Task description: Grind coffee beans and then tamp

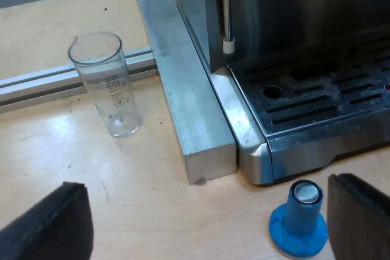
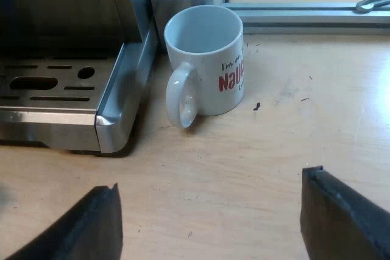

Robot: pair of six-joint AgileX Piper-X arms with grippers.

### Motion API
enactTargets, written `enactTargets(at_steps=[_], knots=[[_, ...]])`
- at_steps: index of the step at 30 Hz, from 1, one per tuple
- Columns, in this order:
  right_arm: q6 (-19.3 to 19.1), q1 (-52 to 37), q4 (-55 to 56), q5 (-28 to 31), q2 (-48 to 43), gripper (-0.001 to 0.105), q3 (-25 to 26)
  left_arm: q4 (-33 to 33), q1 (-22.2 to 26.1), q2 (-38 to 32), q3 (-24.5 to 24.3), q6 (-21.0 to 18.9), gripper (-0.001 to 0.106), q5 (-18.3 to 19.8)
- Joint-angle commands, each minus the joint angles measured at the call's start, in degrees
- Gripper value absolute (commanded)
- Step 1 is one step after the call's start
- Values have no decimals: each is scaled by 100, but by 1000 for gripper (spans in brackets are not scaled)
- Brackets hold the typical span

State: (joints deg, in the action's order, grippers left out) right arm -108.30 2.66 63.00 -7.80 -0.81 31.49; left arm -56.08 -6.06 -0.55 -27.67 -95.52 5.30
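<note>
**Both hands empty, tamper untouched: the job looks barely begun**

Left wrist view: my left gripper (image 1: pixel 207 211) hangs low over the table (image 1: pixel 49 150), pitched forward and down, its two fingers spread wide with nothing between them but bare wood. The blue tamper (image 1: pixel 298 220) stands upright on its base at about three o'clock from my grip, just beside one finger and, as far as I can tell, not touching it. At one o'clock is the espresso machine (image 1: pixel 304 28), with its drip tray (image 1: pixel 323 98) facing me and the steam wand (image 1: pixel 227 16) hanging over the tray's corner. The measuring glass (image 1: pixel 106 86) stands upright and looks empty at eleven o'clock, well apart from the tamper, with an aluminium bar (image 1: pixel 183 89) lying between it and the machine.

Right wrist view: my right gripper (image 2: pixel 210 211) is also wide open and holds nothing, tilted down over the table. The mug (image 2: pixel 204 59) stands at twelve o'clock, upright and empty, its handle turned toward me, just beside the machine's tray corner at ten o'clock.

My judgement: the tamp is not yet done, since the tamper sits loose on the table. I cannot tell whether any beans are ground, so I count both steps as left.
</note>
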Motion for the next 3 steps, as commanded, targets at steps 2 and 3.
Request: enactTargets(at_steps=[2, 3], knots=[[-25, -20, -72, -2, -221, 63, 19, 90, 5, -824, -11, -67, 79, -72], [-25, -20, -72, -2, -221, 63, 19, 90, 5, -824, -11, -67, 79, -72]])
